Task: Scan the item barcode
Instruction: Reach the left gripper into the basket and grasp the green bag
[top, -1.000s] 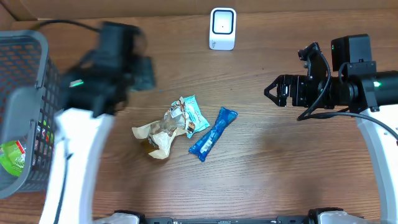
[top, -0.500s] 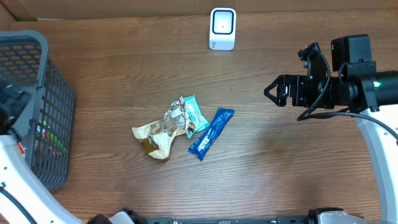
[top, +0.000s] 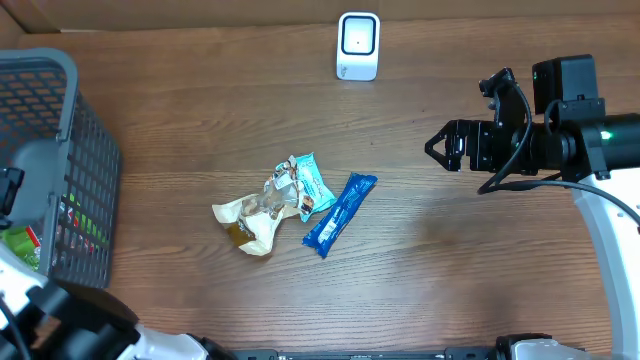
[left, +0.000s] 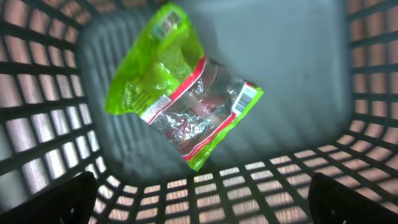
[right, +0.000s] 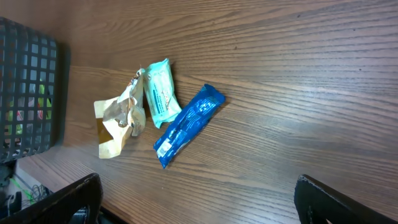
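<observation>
Down over the basket (left: 367, 112), the left tool (left: 217, 208) hangs with its jaws spread wide and empty, and a green packet (left: 180, 102) lies loose on the basket floor beneath it. Across the worktop (top: 450, 260), the right tool (top: 438, 146) likewise stands released and holds nothing, well apart from the blue bar (top: 340, 214), teal packet (top: 310, 186) and crumpled tan wrapper (top: 250, 218) lying together mid-worktop. The white scanner (top: 358, 45) sits at the far edge.

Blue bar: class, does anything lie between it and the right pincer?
Nothing visible does. Only bare table lies between the right pincer and the blue bar. The teal packet and the crumpled wrapper lie on the bar's far side, away from that pincer.
</observation>
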